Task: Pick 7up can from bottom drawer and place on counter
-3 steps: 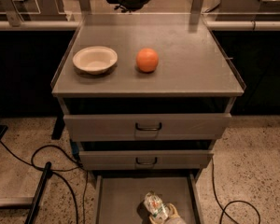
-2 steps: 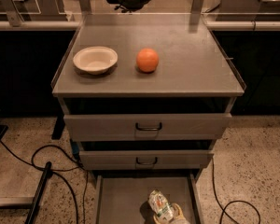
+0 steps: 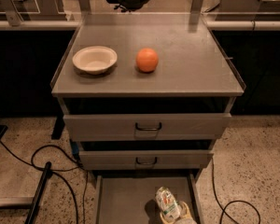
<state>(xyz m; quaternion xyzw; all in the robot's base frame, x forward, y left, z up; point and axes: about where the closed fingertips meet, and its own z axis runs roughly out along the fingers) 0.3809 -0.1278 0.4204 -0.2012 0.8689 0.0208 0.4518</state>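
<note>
Pinched at its lower end by the gripper and nudged slightly up and rightward since a second ago: the can, tilted, low over the drawer floor. Probably lift-off starting; tabletop well above the gripper.

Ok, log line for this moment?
stage: pick | 7up can: in open bottom drawer, right side | gripper: at the can, bottom edge of view | counter: bowl, orange, no can
</note>
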